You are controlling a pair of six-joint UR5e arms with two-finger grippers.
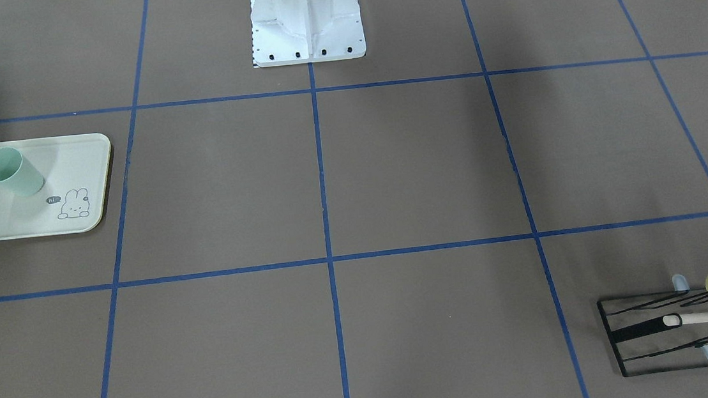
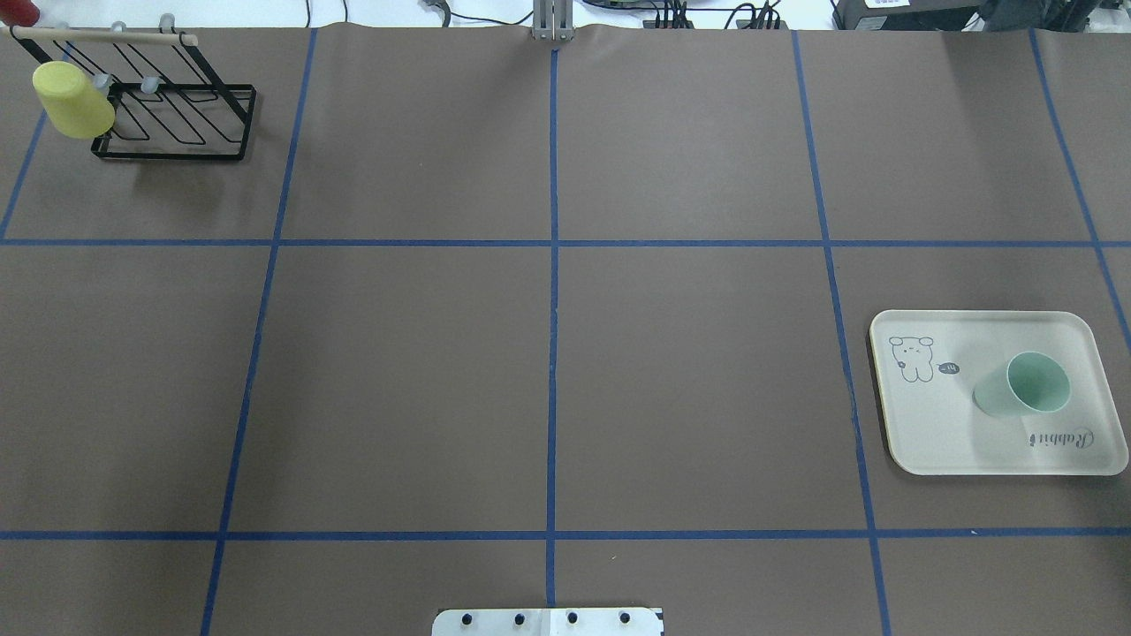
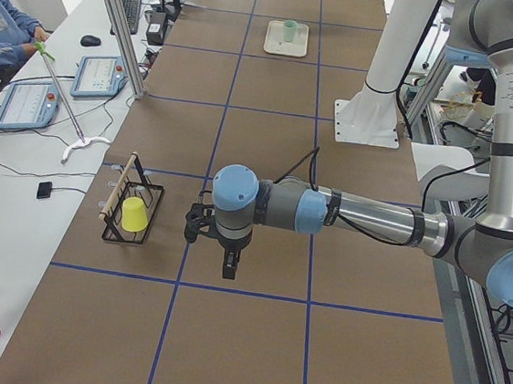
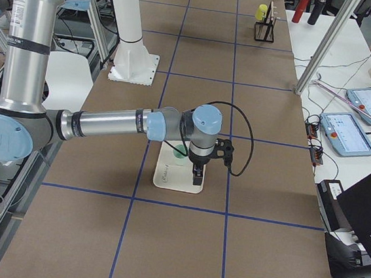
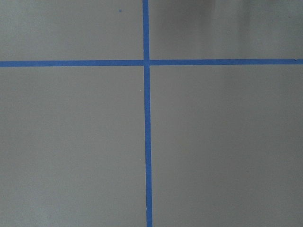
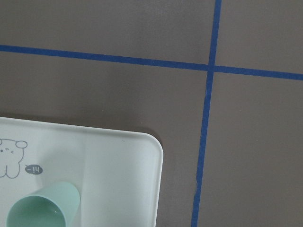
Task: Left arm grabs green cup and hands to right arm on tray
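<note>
one green cup (image 2: pixel 1023 386), upright, mouth up, stands on the one tray (image 2: pixel 928 433) at the right side of the worktop (image 2: pixel 398 380). the cup is in the tray's right half, just beside the "rabbit" script, and the bunny drawing is at the tray's far left corner. one yellow-green cup (image 2: pixel 72 99) hangs on the left end of the one black wire rack (image 2: pixel 177 132) in the far left corner, well apart from the tray. two arms in view. the left arm (image 3: pixel 364 217) reaches out level and its left gripper (image 3: pixel 230 264) points down over bare worktop near the rack, holding nothing visible. the right arm (image 4: pixel 108 125) reaches out level and its right gripper (image 4: pixel 197 175) points down over the tray beside the green cup. cannot tell whether either gripper's jaws are apart or together.
</note>
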